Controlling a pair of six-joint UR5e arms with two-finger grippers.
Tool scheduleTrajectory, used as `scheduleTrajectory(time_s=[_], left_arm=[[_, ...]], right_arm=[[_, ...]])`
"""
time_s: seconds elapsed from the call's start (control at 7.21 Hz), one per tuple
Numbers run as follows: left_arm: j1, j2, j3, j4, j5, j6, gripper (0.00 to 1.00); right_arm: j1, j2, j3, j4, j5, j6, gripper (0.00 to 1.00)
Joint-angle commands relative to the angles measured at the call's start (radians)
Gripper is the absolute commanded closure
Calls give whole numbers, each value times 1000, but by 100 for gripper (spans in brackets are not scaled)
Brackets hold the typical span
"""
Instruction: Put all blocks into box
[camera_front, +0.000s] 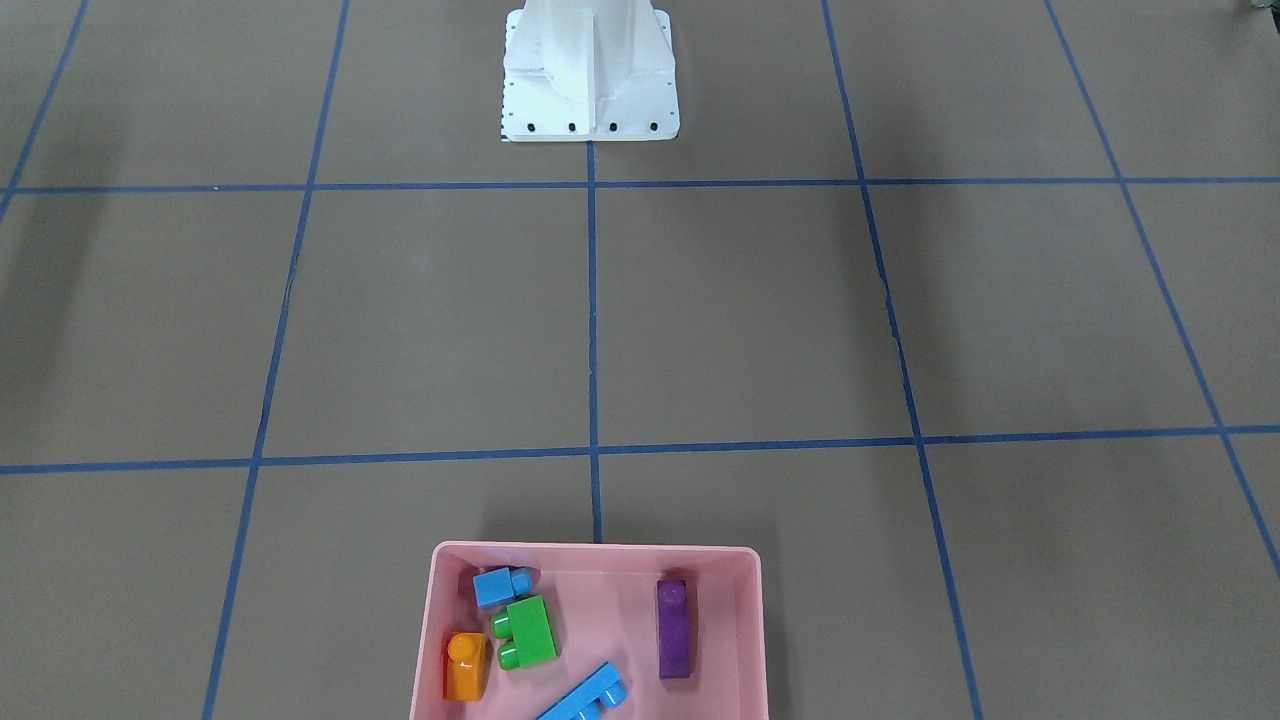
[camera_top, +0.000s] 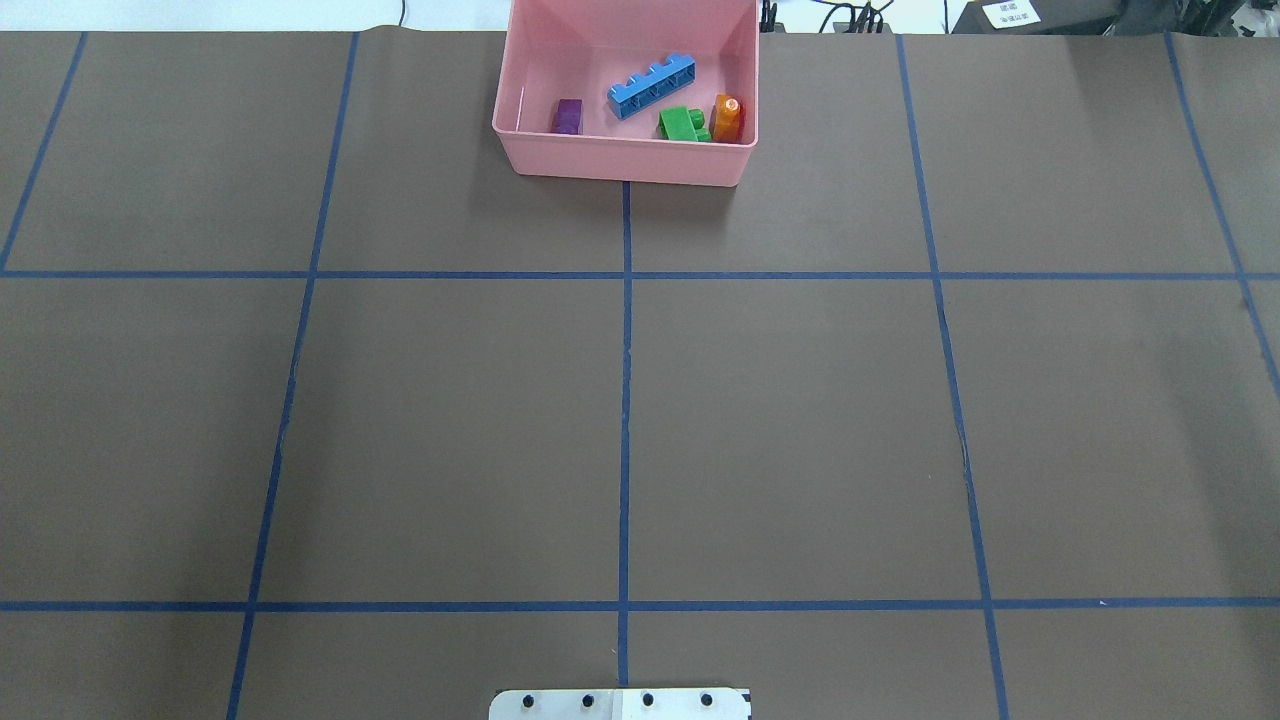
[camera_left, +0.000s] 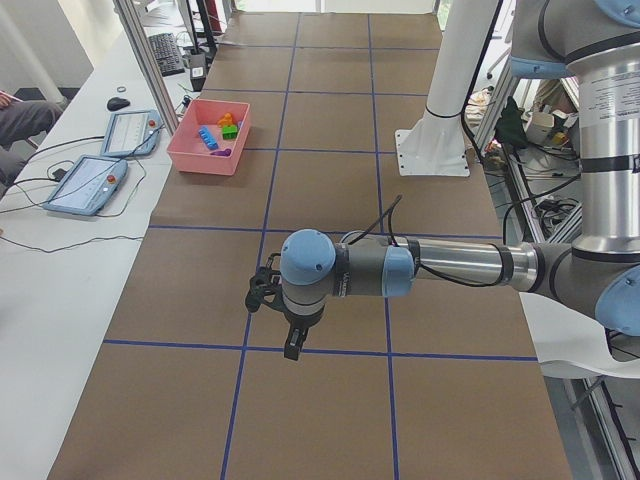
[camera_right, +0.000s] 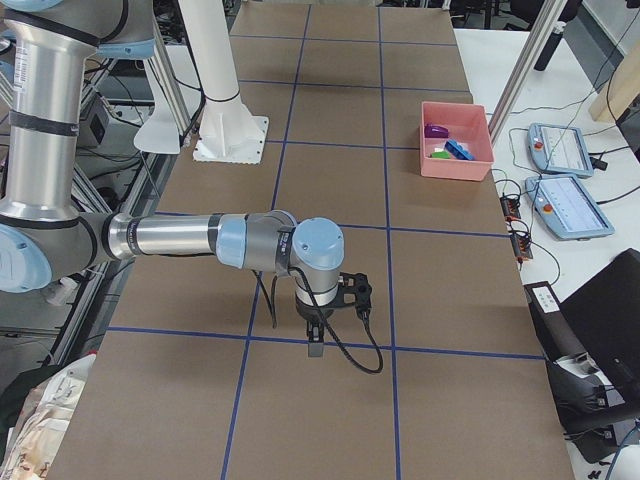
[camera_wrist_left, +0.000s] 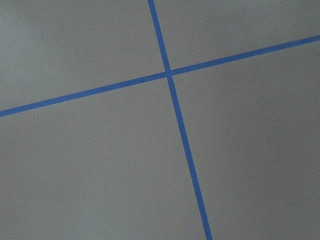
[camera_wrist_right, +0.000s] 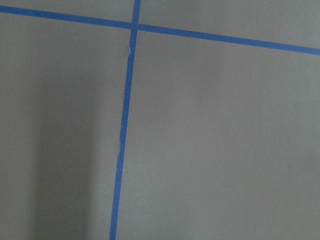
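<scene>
Inside the shallow pale pink plastic box (camera_front: 595, 547), five glossy studded bricks (camera_front: 530, 630) lie well apart from left fingers (camera_left: 292, 345) and right fingers (camera_right: 316, 345), whose opening cannot be told.

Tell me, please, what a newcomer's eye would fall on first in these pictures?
The pink box at the table's edge farthest from the robot stands out, holding an orange brick, a green brick, a purple brick, a small blue brick and a long blue brick. The brown table around it is crossed by blue tape lines. In the side views the left arm and the right arm hang above the table, far from the box.
</scene>
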Motion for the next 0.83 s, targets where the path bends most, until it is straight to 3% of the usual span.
scheduleTrajectory(time_s=[0.0,0.69], left_arm=[[0,-2,0,-1,0,0,0],[5,-7,2,-1,0,0,0]], right_arm=[[3,-10,1,-1,1,9,0],[2,-24,7,0,4,6,0]])
